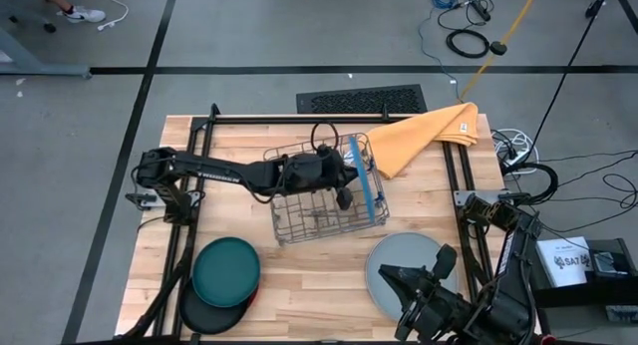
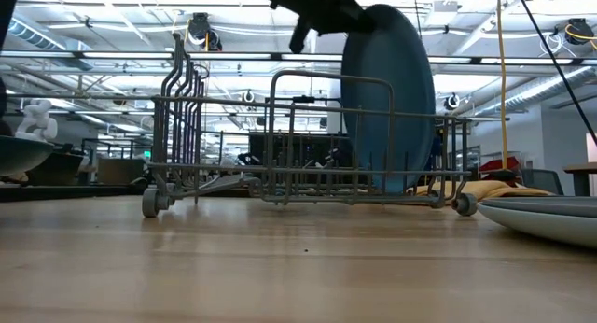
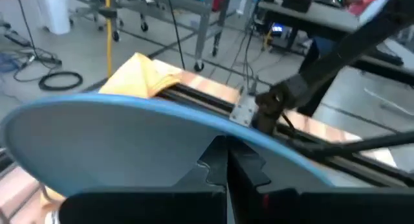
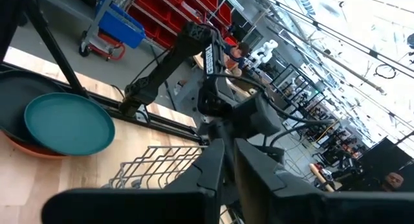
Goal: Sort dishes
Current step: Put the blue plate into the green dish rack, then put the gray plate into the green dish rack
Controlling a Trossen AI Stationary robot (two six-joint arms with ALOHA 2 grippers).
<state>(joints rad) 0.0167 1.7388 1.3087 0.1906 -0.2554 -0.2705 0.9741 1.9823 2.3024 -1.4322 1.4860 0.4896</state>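
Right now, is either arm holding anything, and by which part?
The left gripper holds the bright blue plate by its upper rim, upright in the dish rack; the right holds nothing.

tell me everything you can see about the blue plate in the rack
The blue plate is large, round and bright blue with a smooth, matte face and a thin rim. It stands on edge, nearly upright, in the wire rack at the end nearest the yellow cloth. The left gripper is shut on its upper rim, and its lower edge sits among the rack's wires.
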